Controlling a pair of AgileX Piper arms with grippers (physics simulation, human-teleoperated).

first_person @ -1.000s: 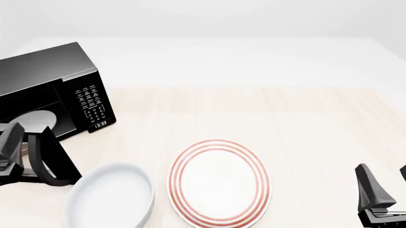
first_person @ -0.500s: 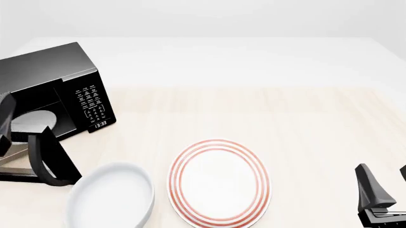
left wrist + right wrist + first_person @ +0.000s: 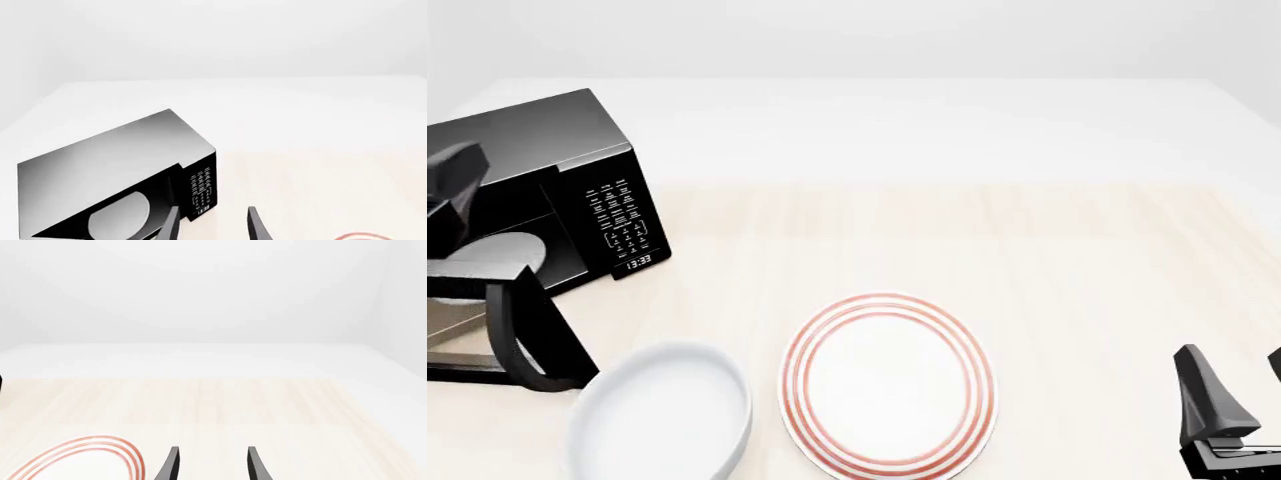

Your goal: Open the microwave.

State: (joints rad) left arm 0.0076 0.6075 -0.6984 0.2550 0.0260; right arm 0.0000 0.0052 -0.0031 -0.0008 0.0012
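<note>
I am looking down at the table [image 3: 1068,230], its pale wood surface carrying everything here, and the microwave [image 3: 527,150] is sitting at its far left, a long black box lying with its length running across the left edge of the front view and its keypad face angling toward the table's middle and toward me. Its door [image 3: 521,335] is standing swung out toward the near side, showing the turntable [image 3: 494,262] inside. My left gripper [image 3: 212,225] is hovering raised in front of the microwave, its two fingers spread apart with nothing between them and touching nothing; in the front view I am seeing only a dark part of that arm at the left edge, so how near it is to the box is hard to judge. My right gripper [image 3: 212,465] is waiting low at the near right, fingers likewise parted and empty. The red-ringed plate [image 3: 888,385] is lying near centre, just beside the white bowl [image 3: 661,415].
</note>
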